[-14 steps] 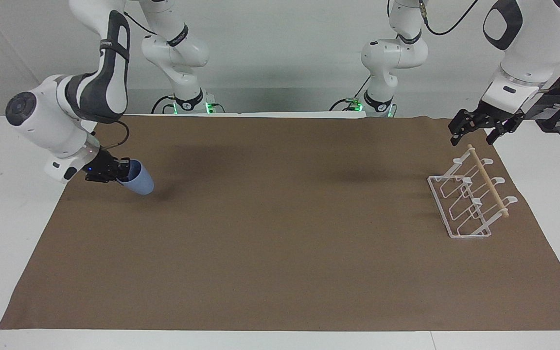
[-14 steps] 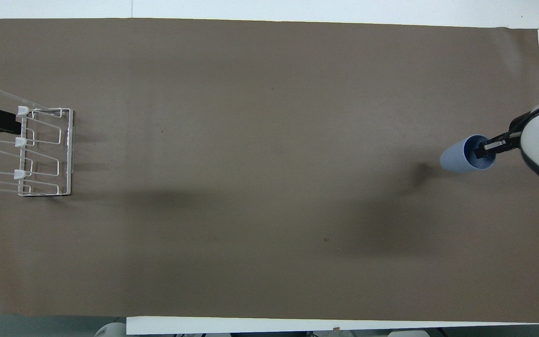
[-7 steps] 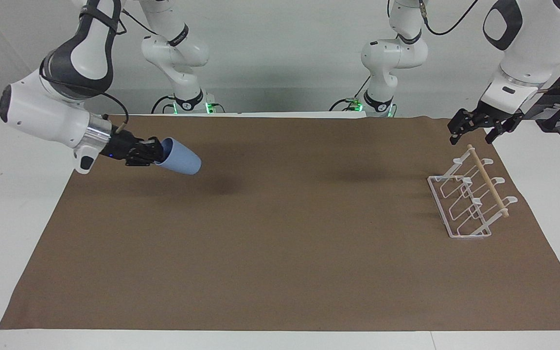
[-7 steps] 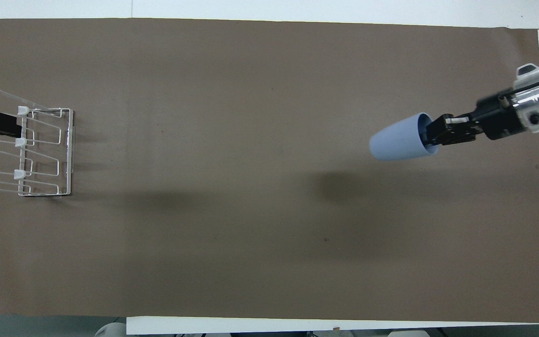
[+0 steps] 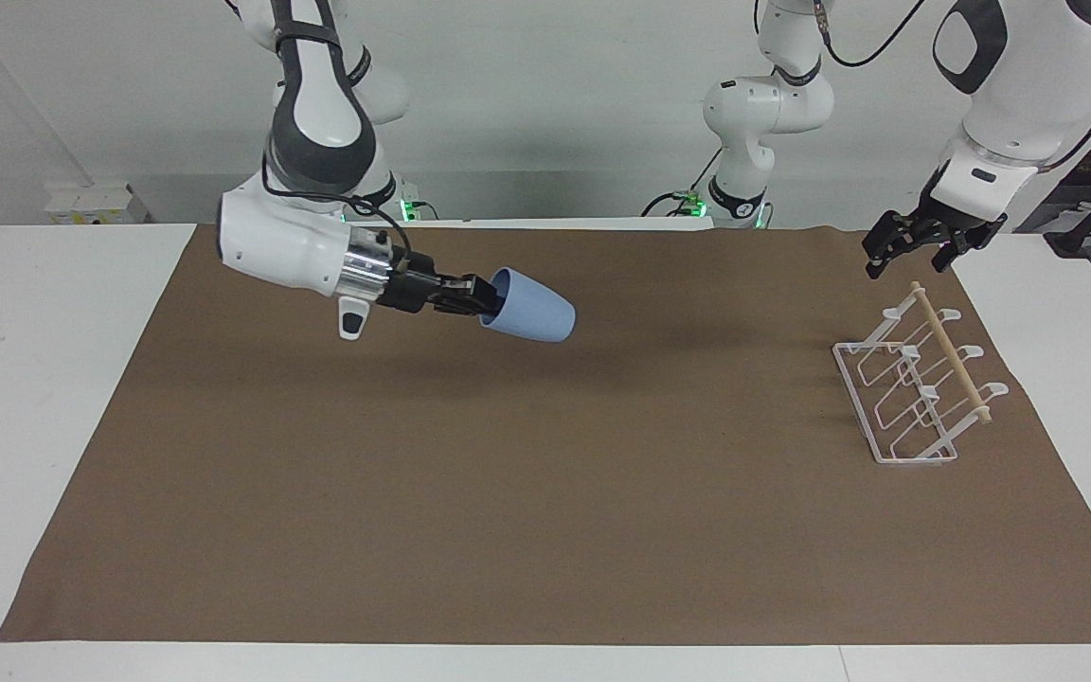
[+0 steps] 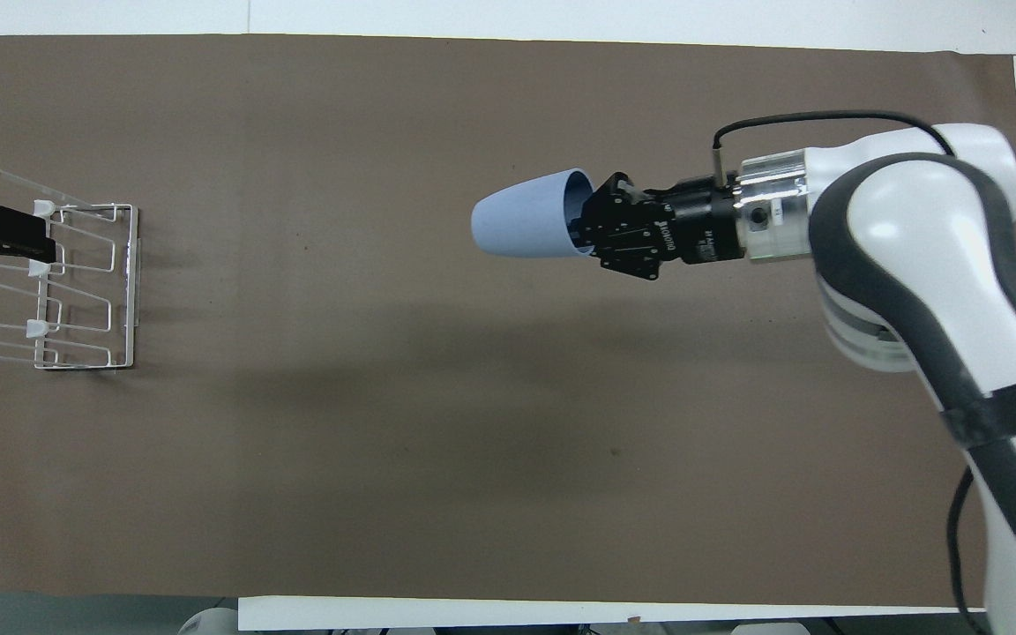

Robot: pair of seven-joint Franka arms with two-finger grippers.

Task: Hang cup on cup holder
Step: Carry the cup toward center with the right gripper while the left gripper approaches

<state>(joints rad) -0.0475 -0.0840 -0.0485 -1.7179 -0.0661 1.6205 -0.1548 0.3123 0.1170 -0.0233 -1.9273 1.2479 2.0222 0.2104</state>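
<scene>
Overhead view first: the right gripper (image 6: 586, 225) is up in the air over the middle stretch of the brown mat (image 6: 384, 441), and it's got the cup (image 6: 526, 216) pinched by the rim, one finger tucked inside the mouth and the other outside the wall. That light-blue cup sits straight out from the fingertips, lying on its side in the air, closed base pointing away from the wrist toward the left arm's end of the table. Facing view confirms it: the right gripper (image 5: 481, 296) carries the cup (image 5: 528, 305) clear of the mat (image 5: 545, 530), tilted slightly base-down, its shadow on the cloth underneath.

Over at the left arm's end, the cup holder (image 5: 915, 384) stands on the mat, white wire prongs slanting up to the wooden dowel (image 5: 951, 352). The left gripper (image 5: 910, 248) hangs above that dowel, jaws spread wide, holding nothing. Cup and cup holder (image 6: 58, 282) are well apart, with bare mat between them.
</scene>
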